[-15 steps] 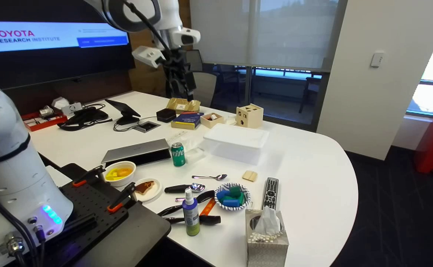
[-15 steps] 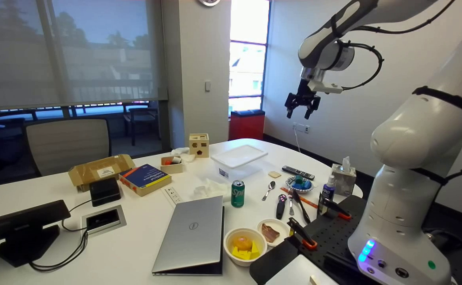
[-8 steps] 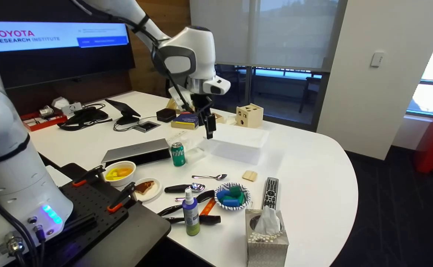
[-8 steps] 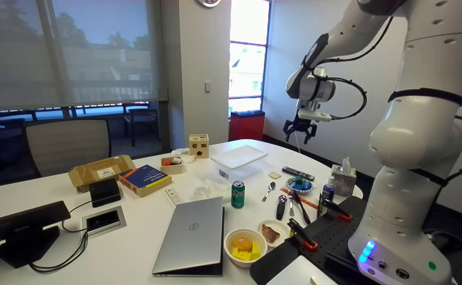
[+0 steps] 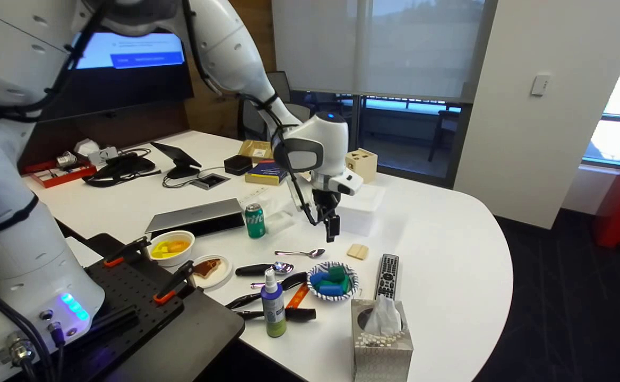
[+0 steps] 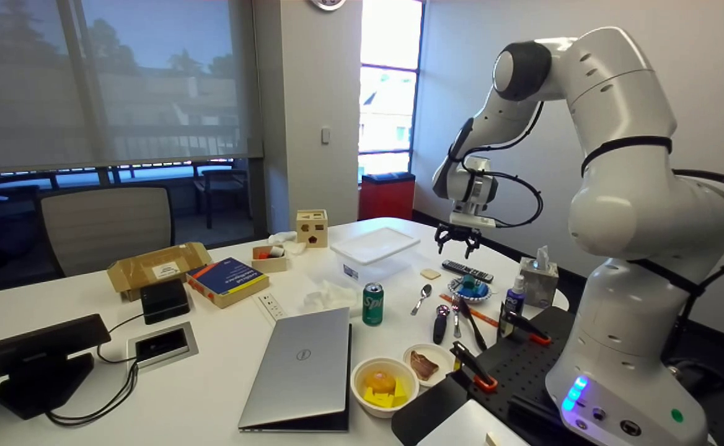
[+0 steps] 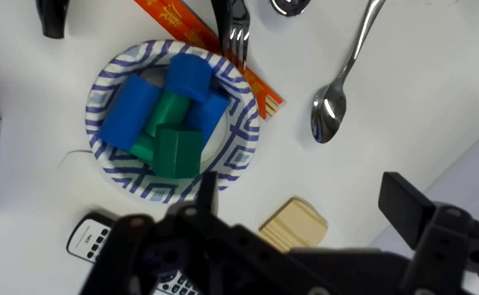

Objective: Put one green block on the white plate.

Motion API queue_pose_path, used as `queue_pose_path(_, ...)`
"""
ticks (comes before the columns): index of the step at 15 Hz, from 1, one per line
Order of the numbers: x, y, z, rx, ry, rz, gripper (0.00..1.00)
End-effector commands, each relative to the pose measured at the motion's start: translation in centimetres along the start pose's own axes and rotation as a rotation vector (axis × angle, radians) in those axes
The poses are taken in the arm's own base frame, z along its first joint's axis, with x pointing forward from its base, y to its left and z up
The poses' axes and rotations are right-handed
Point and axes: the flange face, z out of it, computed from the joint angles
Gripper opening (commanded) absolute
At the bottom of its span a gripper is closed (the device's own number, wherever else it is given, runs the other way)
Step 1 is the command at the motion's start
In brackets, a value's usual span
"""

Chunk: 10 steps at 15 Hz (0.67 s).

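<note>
One green block [image 7: 177, 152] partly hides another green block [image 7: 168, 110].

Arm [image 6: 622, 80] is showing glossy white, rounded shells [image 6: 610, 214], small recesses [image 5: 37, 48] dotting them. Dark collar [image 6: 530, 69] is framing pale grey elbow cap [image 6: 503, 74]. Black straps [image 6: 644, 142] are circling arm; black cables [image 5: 79, 52] are looping along it. Base [image 6: 622, 378] is bearing glowing blue light strip [image 6: 574, 393] and green dot [image 6: 676, 414]. Gripper [image 6: 454, 252] is showing black, round screw heads [image 7: 190, 211] dotting it.

Wrist view downward, close, table [image 5: 448, 254] in both exterior views
</note>
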Motion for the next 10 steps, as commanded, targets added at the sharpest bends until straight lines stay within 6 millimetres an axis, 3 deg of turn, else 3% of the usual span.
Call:
queue_pose_path(1, 4.1, 2.6, 4.5, 0.005, 0.001, 0.02, 1.0)
queue_pose_path(5, 4.8, 5.6, 5.7, -0.001, 0.013, 0.046, 1.0)
queue_pose_path(10, 3.8, 6.8, 6.6, 0.05, -0.016, 0.106, 1.0)
